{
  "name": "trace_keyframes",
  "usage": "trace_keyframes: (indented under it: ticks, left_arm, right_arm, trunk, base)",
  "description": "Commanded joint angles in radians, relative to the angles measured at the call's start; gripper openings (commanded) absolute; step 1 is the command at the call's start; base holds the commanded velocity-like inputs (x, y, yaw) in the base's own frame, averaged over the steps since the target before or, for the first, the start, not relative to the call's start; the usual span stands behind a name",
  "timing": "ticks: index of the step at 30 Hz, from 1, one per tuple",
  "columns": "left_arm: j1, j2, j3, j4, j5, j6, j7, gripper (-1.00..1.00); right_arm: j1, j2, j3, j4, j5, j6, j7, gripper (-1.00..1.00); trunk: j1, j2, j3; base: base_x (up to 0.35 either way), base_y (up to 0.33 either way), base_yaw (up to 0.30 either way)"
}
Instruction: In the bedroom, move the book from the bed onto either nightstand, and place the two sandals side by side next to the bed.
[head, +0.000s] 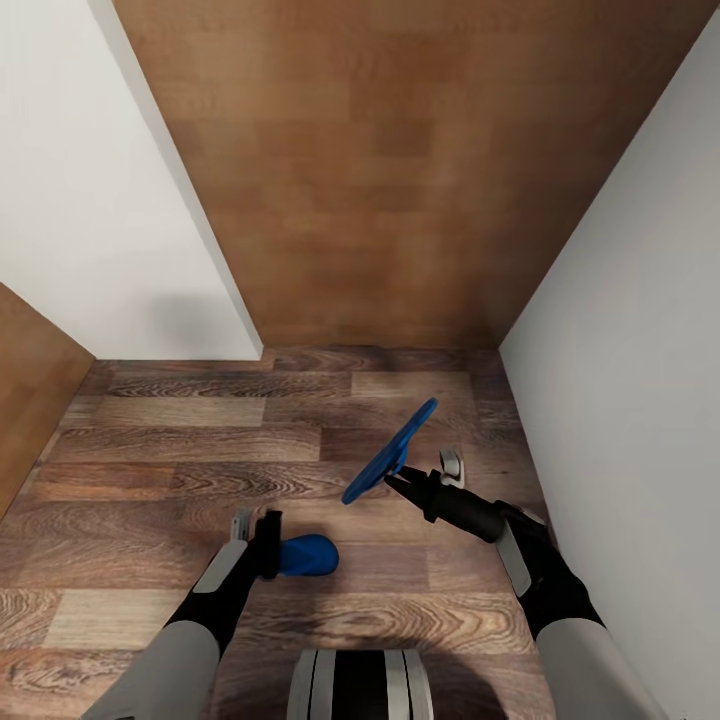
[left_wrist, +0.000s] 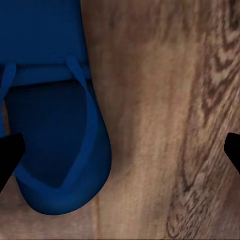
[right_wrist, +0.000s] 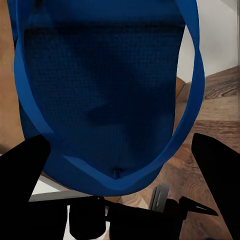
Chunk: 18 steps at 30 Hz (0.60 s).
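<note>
One blue sandal (head: 392, 450) hangs tilted above the plank floor, and my right gripper (head: 397, 480) is shut on its near end. In the right wrist view its sole (right_wrist: 100, 90) spans the space between the two dark fingers. The other blue sandal (head: 308, 555) lies flat on the floor just right of my left gripper (head: 272, 545). In the left wrist view that sandal (left_wrist: 55, 125) sits by one finger while the fingers stand wide apart, open. The book, the bed and the nightstand are out of view.
I stand in a narrow stretch of wood-plank floor (head: 200, 440). A white wall (head: 100, 200) rises on the left and another (head: 640, 300) close on the right. A plain brown wooden surface (head: 400, 150) closes the far end.
</note>
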Motion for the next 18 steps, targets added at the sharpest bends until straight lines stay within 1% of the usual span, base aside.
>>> trace_keyframes:
  ticks: [1,15,18]
  left_arm:
    - [0.0,0.0,0.006,-0.002,0.004,0.005,0.004,1.0]
    - [0.0,0.004,0.007,-0.002,0.004,0.005,0.004,1.0]
    - [0.0,0.004,0.007,-0.002,0.004,0.005,0.004,1.0]
  right_arm:
    - [0.0,0.001,-0.003,0.0,-0.001,0.011,0.005,-1.0]
    - [0.0,0.001,-0.003,0.0,-0.002,0.011,0.005,-1.0]
    - [0.0,0.002,-0.003,0.0,-0.002,0.011,0.005,-1.0]
  trunk:
    - [0.0,-0.001,-0.005]
    - [0.007,-0.004,-0.059]
    - [0.007,-0.004,-0.059]
  base:
    - [0.0,0.0,0.0]
    - [0.0,0.0,0.0]
    - [0.0,0.0,0.0]
